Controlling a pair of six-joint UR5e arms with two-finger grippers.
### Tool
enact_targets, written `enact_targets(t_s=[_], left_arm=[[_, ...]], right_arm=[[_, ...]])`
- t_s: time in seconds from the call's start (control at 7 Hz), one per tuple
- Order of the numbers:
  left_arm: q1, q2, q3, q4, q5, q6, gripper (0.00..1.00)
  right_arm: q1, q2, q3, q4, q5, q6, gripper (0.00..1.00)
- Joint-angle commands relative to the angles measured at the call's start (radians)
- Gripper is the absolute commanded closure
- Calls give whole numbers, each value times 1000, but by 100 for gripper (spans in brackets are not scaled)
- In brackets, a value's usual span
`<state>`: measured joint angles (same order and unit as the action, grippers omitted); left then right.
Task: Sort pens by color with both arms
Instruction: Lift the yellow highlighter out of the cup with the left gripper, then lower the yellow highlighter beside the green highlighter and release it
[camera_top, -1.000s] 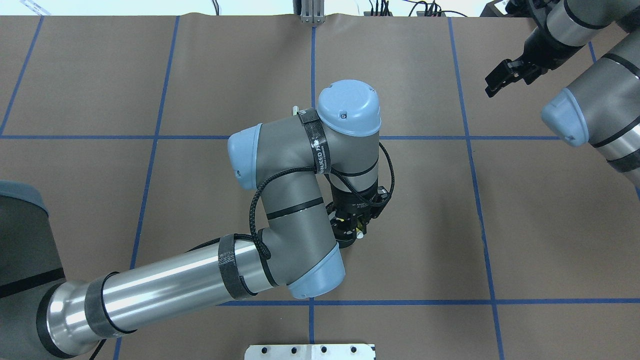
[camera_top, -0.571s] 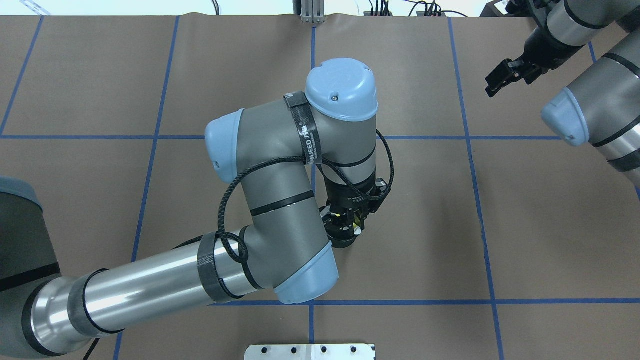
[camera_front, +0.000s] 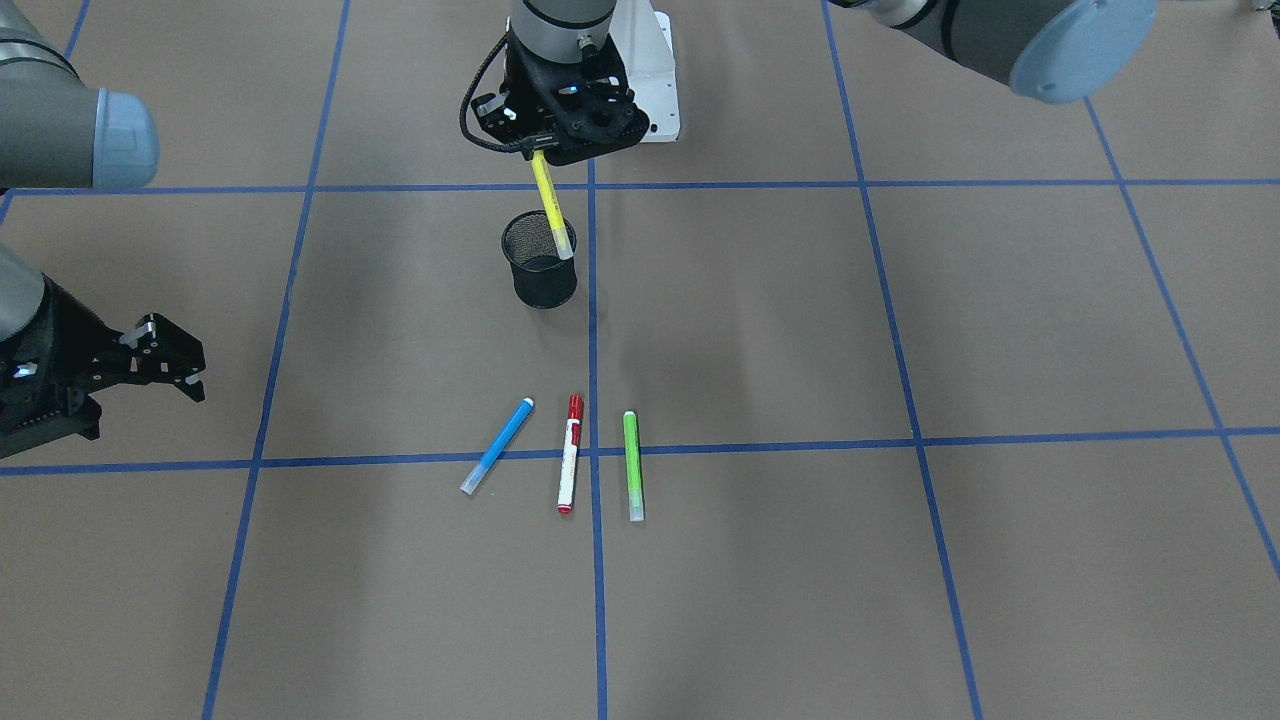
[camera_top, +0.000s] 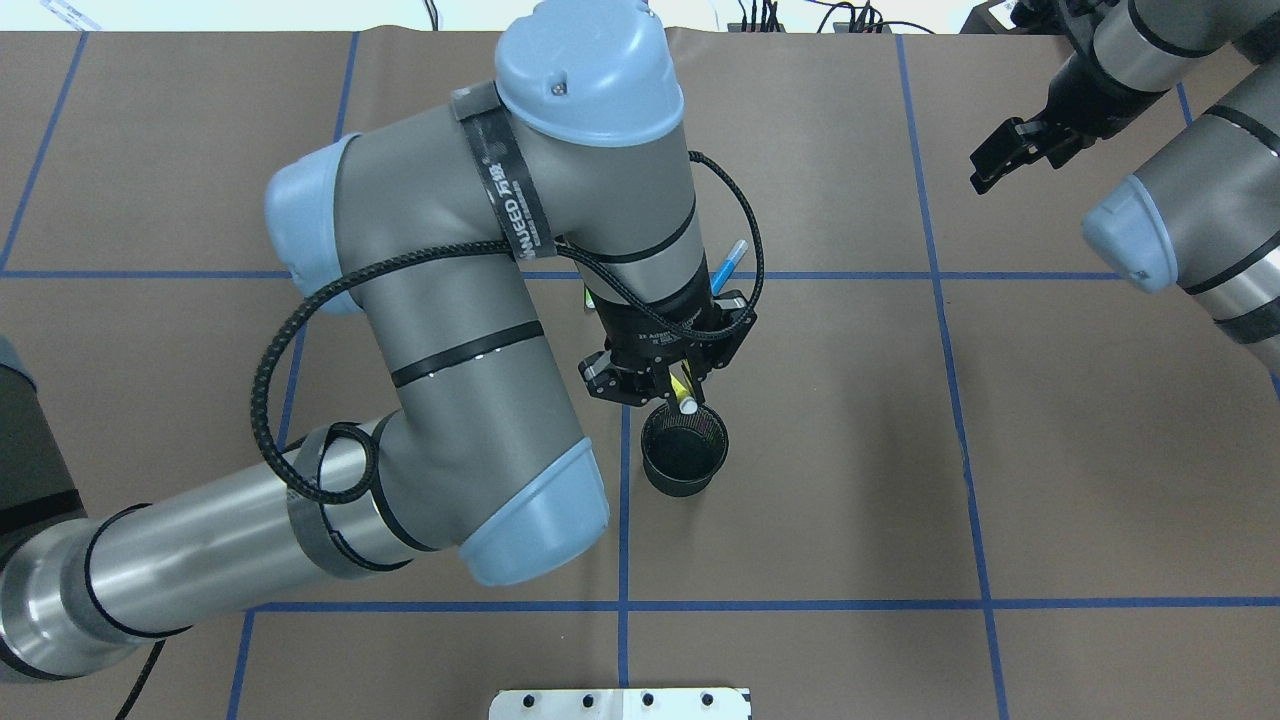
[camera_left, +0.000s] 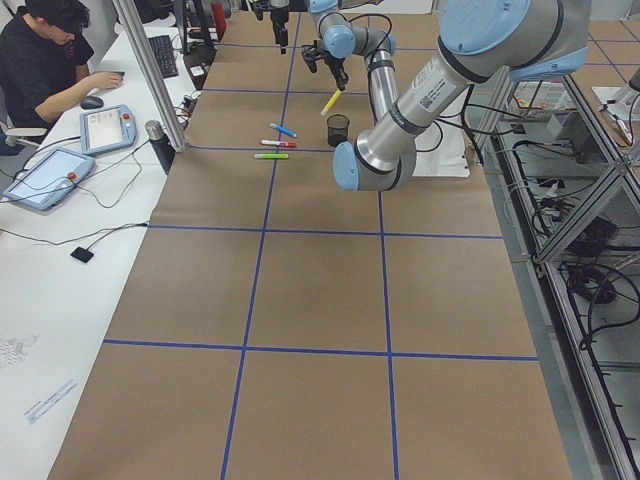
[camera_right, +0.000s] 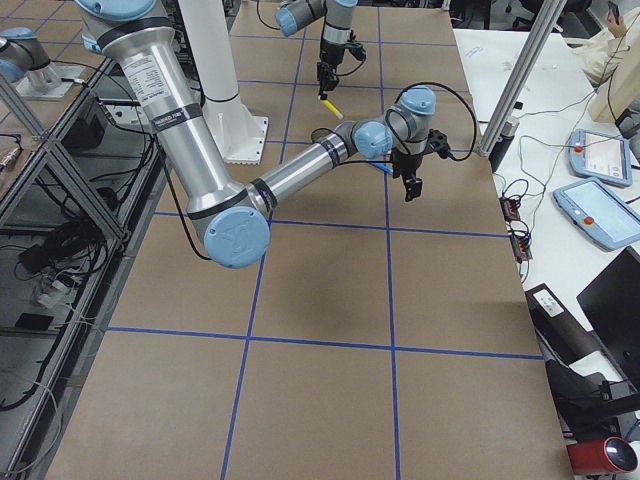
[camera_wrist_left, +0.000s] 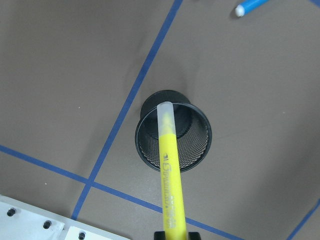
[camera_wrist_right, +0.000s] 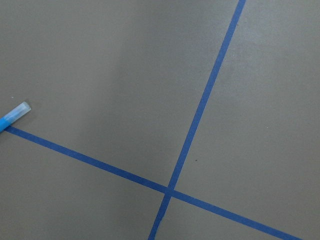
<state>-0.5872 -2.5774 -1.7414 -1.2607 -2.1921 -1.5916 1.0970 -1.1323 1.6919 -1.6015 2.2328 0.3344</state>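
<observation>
Brown paper table with a blue tape grid fills every view, and over it the big left arm sweeps in from the lower left of the overhead view, elbow folded, wrist pointing down at centre frame. The right arm sits tucked into the upper right corner of that view, well away from the action. Down at the wrist, the left gripper is clamped narrow on the yellow pen, pinching its upper end. The pen hangs tilted, pale lower tip right over the mouth of the black mesh cup, close to the rim; whether the tip has dipped below the rim, I cannot tell. The cup stands upright in the upper middle of the front view, just left of a vertical tape line. Over at the left edge of that view the right gripper hovers with its jaws spread wide and nothing between them. The other three pens lie flat in the lower middle, side by side across a horizontal tape line. There's the blue pen slanted on the left, the red pen in the middle with its white barrel, and the green pen on the right.
</observation>
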Motion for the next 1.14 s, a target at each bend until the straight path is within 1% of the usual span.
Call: enact_targets(t_s=[0.0, 0.14, 0.29, 0.43, 0.71, 0.86, 1.0], left_arm=[[-104, 32, 3, -3, 2, 208, 77], [-155, 34, 32, -9, 9, 308, 77], [-169, 36, 102, -75, 58, 364, 77], [-189, 57, 182, -211, 77, 375, 79], [-250, 71, 401, -481, 86, 393, 79], [-261, 89, 442, -531, 118, 465, 79], [-270, 115, 445, -543, 150, 514, 79]], right_arm=[[0, 0, 0, 0, 1, 0, 1], [0, 2, -1, 0, -1, 0, 1], [0, 2, -3, 0, -1, 0, 1], [0, 0, -3, 0, -1, 0, 1], [0, 0, -8, 2, -1, 0, 1], [0, 0, -8, 2, -1, 0, 1], [0, 0, -8, 2, -1, 0, 1]])
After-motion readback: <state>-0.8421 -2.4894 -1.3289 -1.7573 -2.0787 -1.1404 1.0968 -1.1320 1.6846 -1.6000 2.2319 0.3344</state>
